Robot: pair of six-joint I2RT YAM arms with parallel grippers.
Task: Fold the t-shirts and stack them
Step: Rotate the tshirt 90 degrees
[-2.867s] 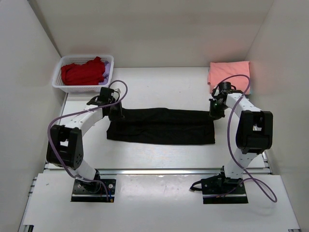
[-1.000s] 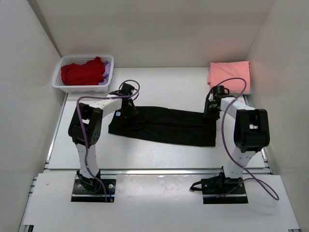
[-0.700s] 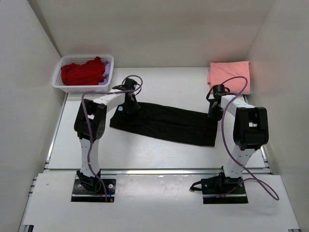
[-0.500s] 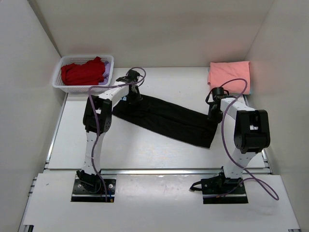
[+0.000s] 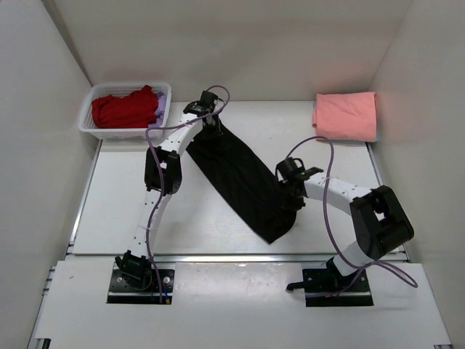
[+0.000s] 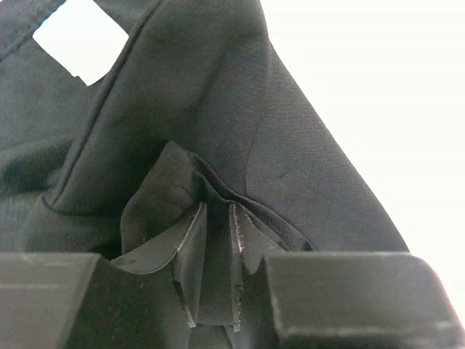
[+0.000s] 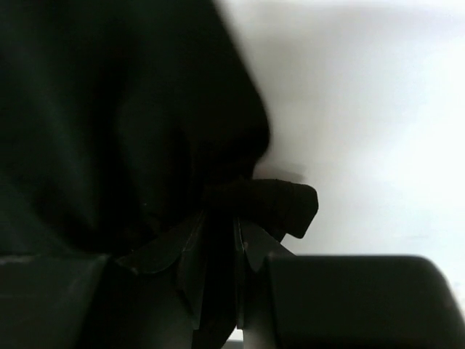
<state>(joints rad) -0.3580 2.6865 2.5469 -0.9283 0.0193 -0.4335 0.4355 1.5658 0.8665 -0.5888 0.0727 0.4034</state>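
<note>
Nearest, the right gripper [image 5: 292, 198] pinches the near end of the black t-shirt [image 5: 243, 178], a folded strip stretched diagonally over the table [image 5: 131, 211]. Farther back, the left gripper [image 5: 214, 125] clamps its far end. The halving fold seems in hand; next, one end must be carried onto the other. Beyond sit the pink t-shirt [image 5: 345, 116] and the red t-shirt [image 5: 123, 109] in the basket [image 5: 116, 134].
</note>
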